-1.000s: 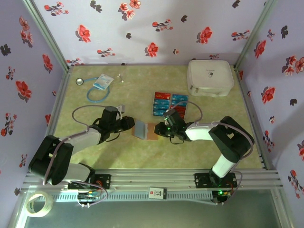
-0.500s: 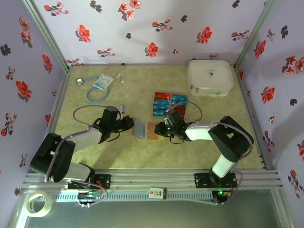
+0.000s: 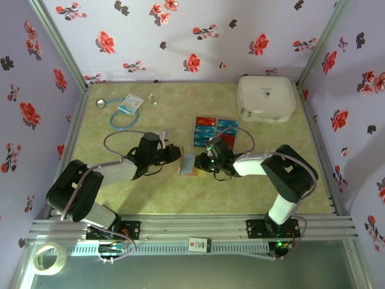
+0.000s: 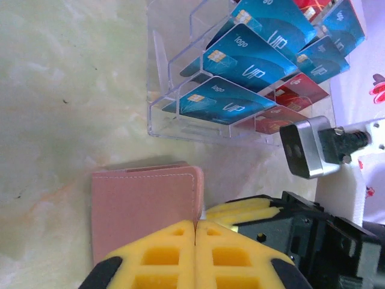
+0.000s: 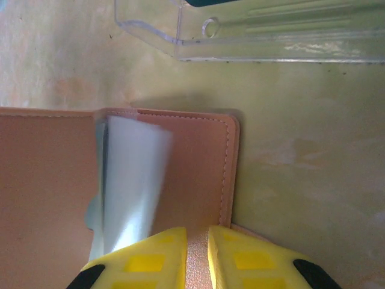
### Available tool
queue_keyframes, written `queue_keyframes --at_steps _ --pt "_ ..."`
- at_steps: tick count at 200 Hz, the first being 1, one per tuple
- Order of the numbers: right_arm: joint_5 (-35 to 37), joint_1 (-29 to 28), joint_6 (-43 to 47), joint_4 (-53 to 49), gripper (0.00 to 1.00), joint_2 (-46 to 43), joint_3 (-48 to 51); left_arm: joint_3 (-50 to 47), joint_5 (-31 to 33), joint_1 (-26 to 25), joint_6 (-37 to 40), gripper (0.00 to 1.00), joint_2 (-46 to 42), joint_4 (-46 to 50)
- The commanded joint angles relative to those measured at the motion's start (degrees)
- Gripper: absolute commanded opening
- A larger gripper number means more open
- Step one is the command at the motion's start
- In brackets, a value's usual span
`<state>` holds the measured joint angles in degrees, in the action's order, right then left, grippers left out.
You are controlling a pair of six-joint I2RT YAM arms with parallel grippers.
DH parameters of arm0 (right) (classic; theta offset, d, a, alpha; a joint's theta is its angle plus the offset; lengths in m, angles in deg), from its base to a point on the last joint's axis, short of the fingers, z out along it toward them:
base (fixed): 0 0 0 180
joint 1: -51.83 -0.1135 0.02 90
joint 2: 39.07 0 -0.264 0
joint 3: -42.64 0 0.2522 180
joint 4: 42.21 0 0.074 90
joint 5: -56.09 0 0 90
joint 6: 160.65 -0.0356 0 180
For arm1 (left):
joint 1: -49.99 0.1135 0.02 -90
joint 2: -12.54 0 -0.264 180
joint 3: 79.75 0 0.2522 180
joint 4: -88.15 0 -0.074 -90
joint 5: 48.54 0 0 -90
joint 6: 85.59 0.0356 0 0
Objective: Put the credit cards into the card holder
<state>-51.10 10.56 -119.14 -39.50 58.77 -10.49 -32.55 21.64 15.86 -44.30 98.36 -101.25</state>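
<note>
Across the marbled green bench (image 3: 168, 102), a white case (image 3: 266, 98) sits at the far right corner. The credit cards (image 4: 240, 60) stand in a clear rack (image 4: 174, 120) near the open card holder (image 5: 180, 168). The right tool (image 5: 197, 236) pinches the card holder's edge. The left tool (image 4: 195, 232) is pressed together at its cover.

The pale green marbled table (image 3: 120, 192) carries a white case (image 3: 266, 98) at two o'clock, a blue-white packet (image 3: 129, 104) with its cord (image 3: 115, 123) at ten o'clock, a clear card rack (image 4: 174, 123) toward one o'clock, and the card holder (image 3: 187, 164) near centre.
</note>
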Motion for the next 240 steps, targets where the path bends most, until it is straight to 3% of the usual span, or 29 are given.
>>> queue_keyframes --at_steps 1,70,122,169,199,240 --pt "0.96 0.06 0.24 -3.4 0.17 1.37 -0.24 -1.36 -0.06 0.32 -1.46 0.0 1.15 -2.36" --pt "1.1 0.32 0.89 -5.49 0.19 -2.17 -0.42 -5.4 3.2 5.61 5.14 0.0 -5.66 6.53" --pt "5.64 0.41 4.18 -14.7 0.23 -9.85 -2.35 -4.25 5.65 6.51 10.01 0.0 -6.81 13.61" --pt "4.4 0.33 5.74 -16.67 0.26 -9.48 -5.76 -2.46 10.92 6.53 12.73 0.27 -6.55 20.77" --pt "3.46 -0.55 6.45 -16.78 0.26 -6.51 -8.82 0.93 15.9 6.18 16.25 0.34 -6.11 29.21" --pt "2.69 -1.92 6.83 -16.67 0.25 -2.71 -11.98 4.04 19.36 5.48 19.0 0.36 -4.39 34.95"
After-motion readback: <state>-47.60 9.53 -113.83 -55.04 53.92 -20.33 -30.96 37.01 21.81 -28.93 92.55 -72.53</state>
